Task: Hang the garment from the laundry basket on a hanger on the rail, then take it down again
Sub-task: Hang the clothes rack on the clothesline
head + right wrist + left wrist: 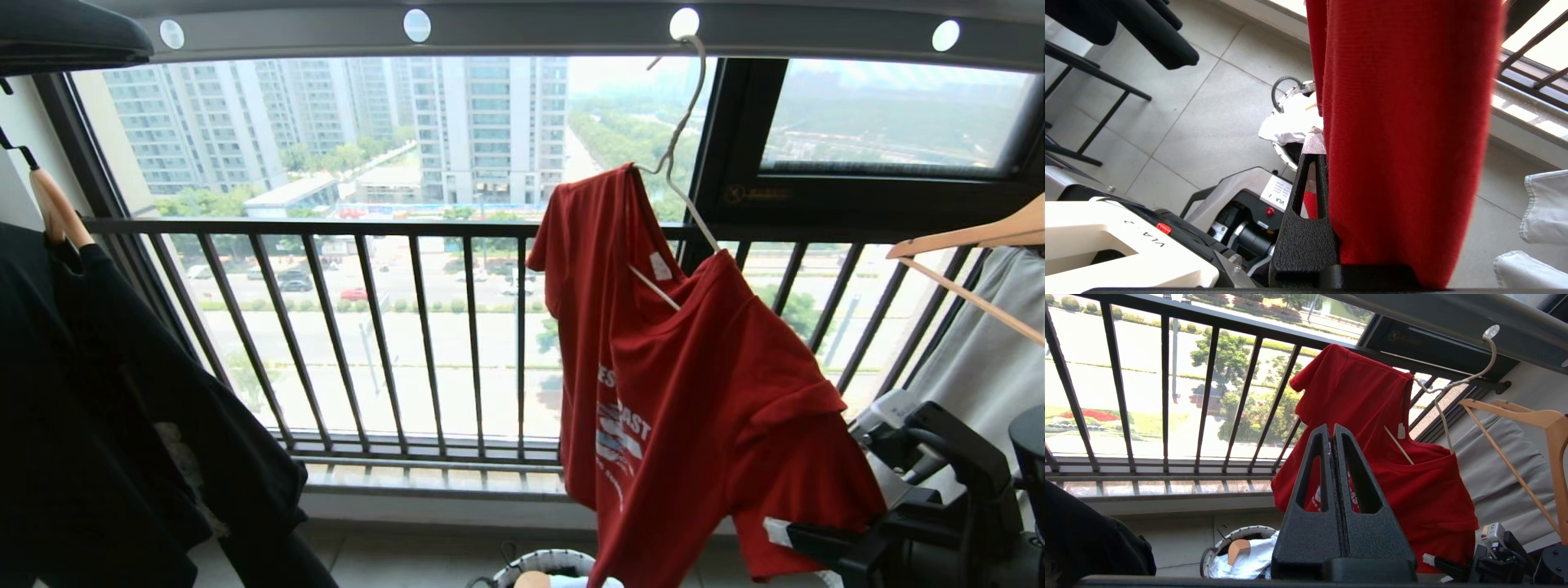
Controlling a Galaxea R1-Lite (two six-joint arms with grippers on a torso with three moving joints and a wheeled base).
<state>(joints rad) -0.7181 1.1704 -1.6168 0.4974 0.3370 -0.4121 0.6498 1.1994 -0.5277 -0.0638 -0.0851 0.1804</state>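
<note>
The red garment [694, 408] hangs askew on the thin white hanger [678, 139], whose hook sits in a hole of the grey rail [531, 28]. One shoulder has slid down the wire. My right gripper [784, 535] is low at the right, shut on the garment's sleeve. In the right wrist view the red cloth [1404, 143] fills the jaws; one finger [1310, 183] shows and the other is hidden behind the cloth. My left gripper [1332, 426] is shut and empty. The laundry basket [543, 563] stands on the floor below.
A black shirt [122, 408] hangs at the left on a wooden hanger. A pale grey garment [980, 343] hangs at the right on another wooden hanger [971, 237]. The dark barred window railing [408, 327] runs behind. White cloth [1245, 559] lies in the basket.
</note>
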